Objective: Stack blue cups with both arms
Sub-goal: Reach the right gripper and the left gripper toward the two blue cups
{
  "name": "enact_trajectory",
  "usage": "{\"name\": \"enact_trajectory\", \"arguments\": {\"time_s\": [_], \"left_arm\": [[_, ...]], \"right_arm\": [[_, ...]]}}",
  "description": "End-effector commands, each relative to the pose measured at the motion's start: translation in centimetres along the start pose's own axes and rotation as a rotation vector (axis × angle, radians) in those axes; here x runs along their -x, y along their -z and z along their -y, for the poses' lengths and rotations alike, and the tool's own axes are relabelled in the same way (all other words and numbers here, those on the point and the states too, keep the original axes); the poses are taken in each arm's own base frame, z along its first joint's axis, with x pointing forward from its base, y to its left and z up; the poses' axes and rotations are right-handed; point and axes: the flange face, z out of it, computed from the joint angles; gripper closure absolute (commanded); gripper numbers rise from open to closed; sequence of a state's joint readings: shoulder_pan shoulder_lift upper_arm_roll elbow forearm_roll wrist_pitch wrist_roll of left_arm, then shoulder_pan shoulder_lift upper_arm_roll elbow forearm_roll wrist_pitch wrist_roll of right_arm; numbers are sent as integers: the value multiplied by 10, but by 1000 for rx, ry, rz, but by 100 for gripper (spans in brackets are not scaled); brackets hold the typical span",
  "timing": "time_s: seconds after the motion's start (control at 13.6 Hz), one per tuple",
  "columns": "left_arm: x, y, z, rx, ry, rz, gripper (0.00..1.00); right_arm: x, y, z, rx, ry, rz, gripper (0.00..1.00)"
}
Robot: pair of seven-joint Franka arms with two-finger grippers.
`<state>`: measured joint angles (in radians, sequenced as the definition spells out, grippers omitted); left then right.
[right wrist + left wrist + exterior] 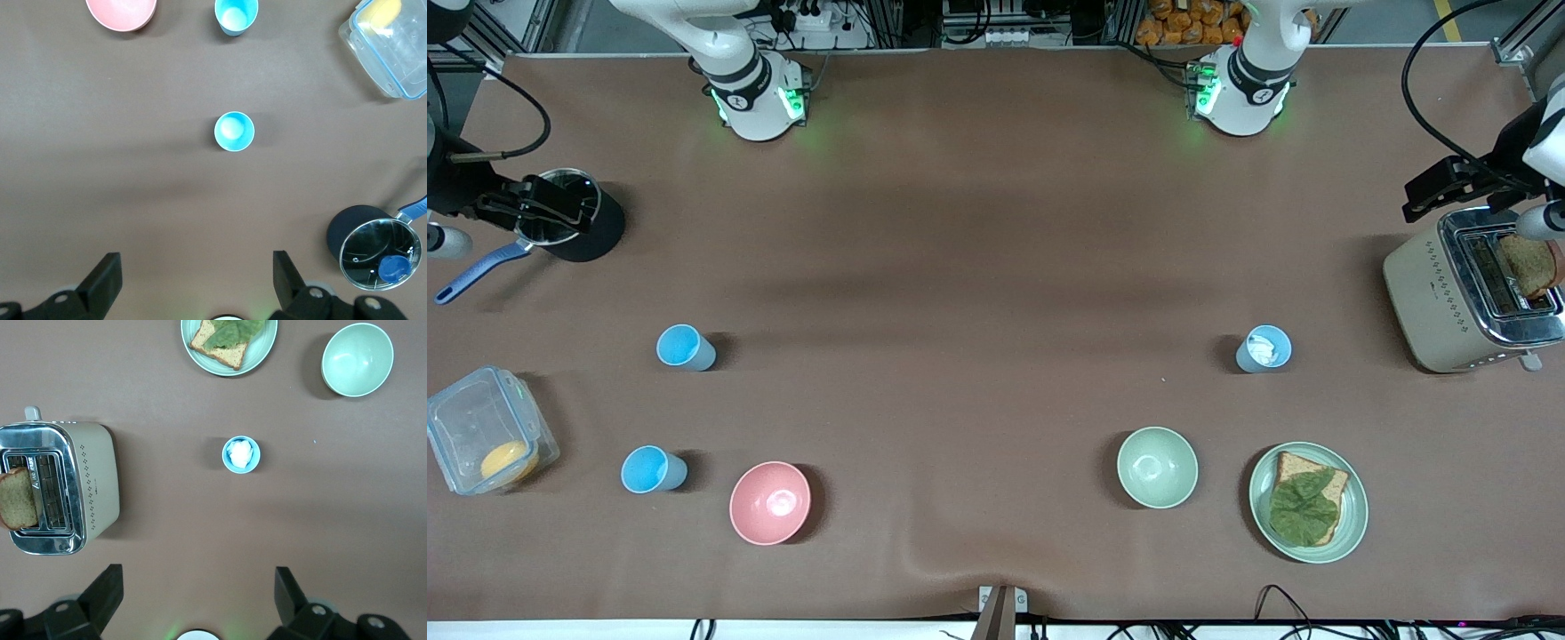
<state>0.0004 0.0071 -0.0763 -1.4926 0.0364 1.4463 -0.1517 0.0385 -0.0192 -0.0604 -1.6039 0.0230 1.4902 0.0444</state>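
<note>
front view: three blue cups stand upright on the brown table [996, 249]. a sky blue cup [685, 347] sits toward the right arm's end, a second sky blue cup [653, 469] nearer the camera just beside the pink bowl [770, 502], and a paler blue cup [1264, 348] with something white inside toward the left arm's end. the pale green bowl [1157, 468] and a green plate [1352, 516] with leaf-topped toast lie nearer the camera than that cup; the toaster [1432, 293] with a slice in it stands at the table's edge. a clear lidded container [480, 427] and a black saucepan [569, 218] sit at the right arm's end. both grippers show here.

left wrist view: the left gripper [199, 600] hangs high over bare table, fingers [100, 597] spread wide, holding nothing. the paler cup [241, 454] is well apart, nothing between.

right wrist view: the right gripper [198, 280] hovers likewise, fingers [288, 277] wide apart, empty. one sky blue cup [234, 131] lies in line with it, well apart; the other [235, 15] beside the pink bowl [121, 12]. the saucepan [373, 250] sits off to one side.
</note>
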Motion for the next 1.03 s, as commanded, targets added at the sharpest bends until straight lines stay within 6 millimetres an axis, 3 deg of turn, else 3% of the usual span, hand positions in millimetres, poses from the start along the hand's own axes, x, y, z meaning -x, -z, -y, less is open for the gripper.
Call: {"name": "enact_trajectory", "arguments": {"time_s": [0.0, 0.22, 0.3, 0.52, 0.74, 0.96], "left_arm": [[2, 2, 2, 9, -20, 10, 0], [-5, -7, 0, 14, -23, 27, 0], [-14, -19, -1, 20, -23, 43, 0], [-37, -56, -15, 20, -39, 27, 0], [-56, -126, -16, 30, -34, 7, 0], [-55, -213, -17, 35, -37, -46, 0]], "right_arm": [[0, 3, -3, 10, 15, -6, 0], [-1, 2, -5, 30, 18, -3, 0], [-1, 1, -4, 31, 19, -2, 0], [-23, -31, -7, 35, 13, 39, 0], [-59, -93, -37, 22, 17, 107, 0], [-88, -165, -50, 23, -1, 188, 0]]}}
